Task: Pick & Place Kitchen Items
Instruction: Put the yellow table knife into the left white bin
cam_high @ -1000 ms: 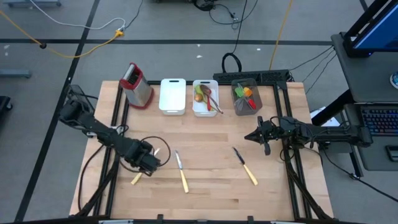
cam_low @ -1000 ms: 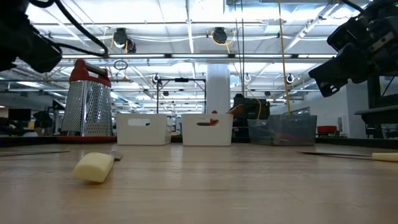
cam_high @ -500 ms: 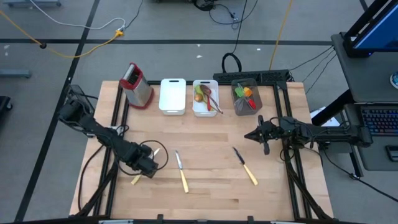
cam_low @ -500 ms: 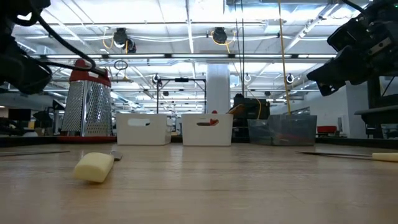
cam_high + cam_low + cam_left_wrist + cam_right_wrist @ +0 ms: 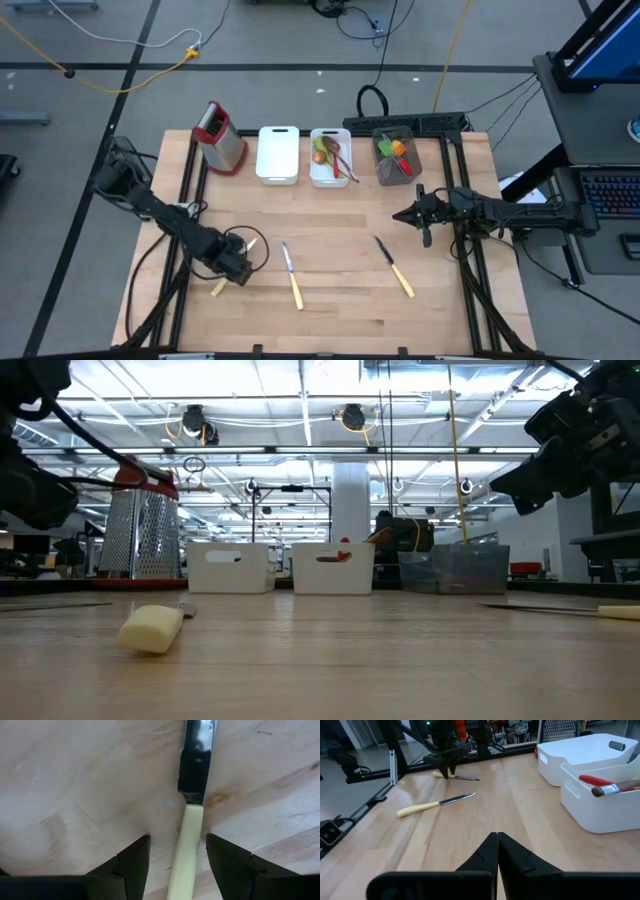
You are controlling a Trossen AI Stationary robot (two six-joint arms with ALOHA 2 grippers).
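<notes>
Three cream-handled knives lie flat on the wooden table: a left one (image 5: pixel 236 265), a middle one (image 5: pixel 291 275) and a right one (image 5: pixel 395 267). My left gripper (image 5: pixel 233 266) hangs low over the left knife, fingers pointing down. In the left wrist view it (image 5: pixel 178 857) is open, one finger on each side of the knife's cream handle (image 5: pixel 187 845), just behind the blade (image 5: pixel 197 760); no touch shows. My right gripper (image 5: pixel 415 218) is shut and empty above the table's right part; it also shows in the right wrist view (image 5: pixel 497 845). More utensils lie in two trays at the back.
At the far edge stand a red-topped metal grater (image 5: pixel 220 137), a white tray (image 5: pixel 277 153), a white tray holding utensils (image 5: pixel 318 175) and a grey tray with green, orange and red utensils (image 5: pixel 380 172). Bare wood lies between the knives and the trays.
My left gripper has moved a little toward the table's near left and come down toward the left knife. The knives have stayed where they were.
</notes>
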